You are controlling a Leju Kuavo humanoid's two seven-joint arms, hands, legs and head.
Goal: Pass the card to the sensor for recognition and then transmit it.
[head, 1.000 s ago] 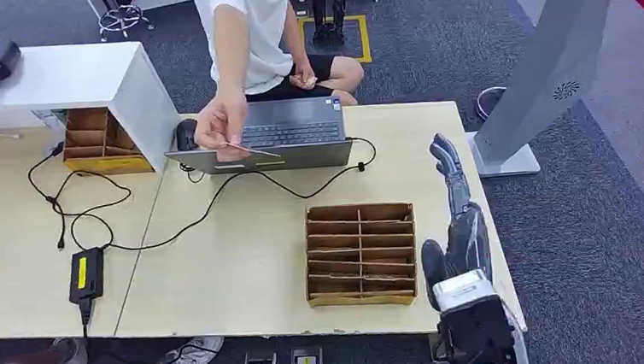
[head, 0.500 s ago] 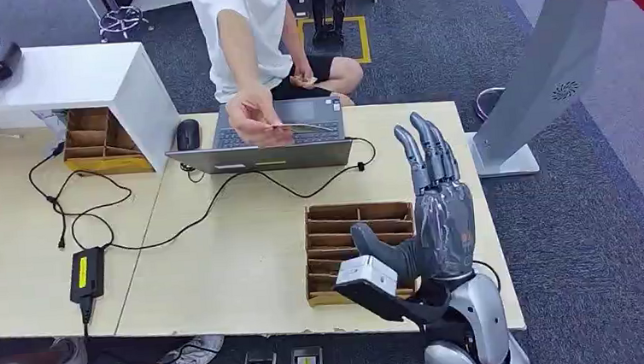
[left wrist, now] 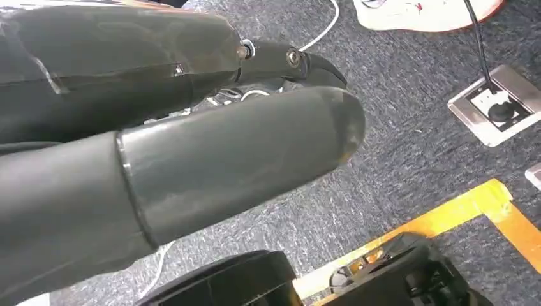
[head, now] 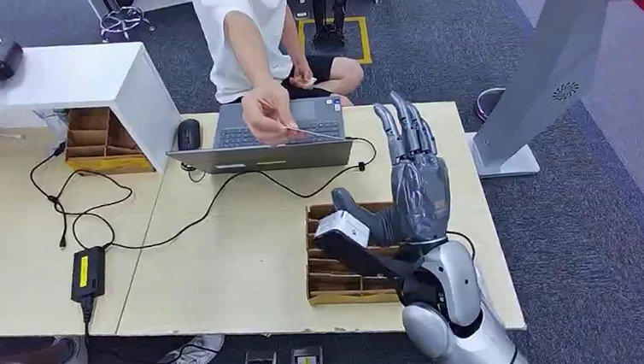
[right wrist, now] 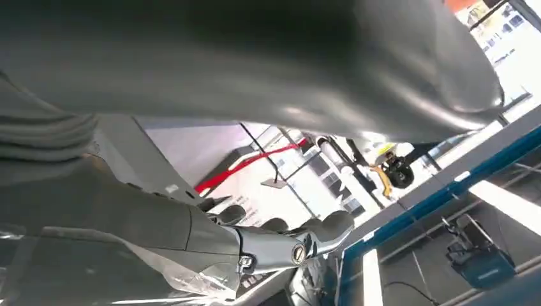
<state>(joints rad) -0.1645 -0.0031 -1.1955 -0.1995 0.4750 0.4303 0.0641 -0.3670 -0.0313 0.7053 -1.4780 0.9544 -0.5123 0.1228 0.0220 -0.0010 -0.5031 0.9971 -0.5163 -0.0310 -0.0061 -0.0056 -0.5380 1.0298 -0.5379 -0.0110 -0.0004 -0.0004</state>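
Observation:
A person across the table pinches a thin pale card (head: 313,134) in a hand (head: 267,116) and holds it out over the laptop (head: 240,158). My right hand (head: 414,194) is raised above the table's right part, fingers straight up and spread, thumb out to the left, holding nothing. The card's tip is a short way to the left of my fingers and apart from them. In the right wrist view the right hand (right wrist: 274,245) has nothing in it. The tall grey sensor stand (head: 550,63) rises on the floor to the right. My left hand (left wrist: 191,146) hangs over the carpet, empty.
A brown cardboard slot organizer (head: 326,289) sits under my right hand. A second organizer (head: 97,142) stands under a white box (head: 80,79) at the back left. Black cables, a power adapter (head: 87,274) and a mouse (head: 187,134) lie on the table's left side.
My right hand rose from the table's right edge, turned its palm inward and moved left toward the card. The person's hand carried the card from the laptop's front to the right.

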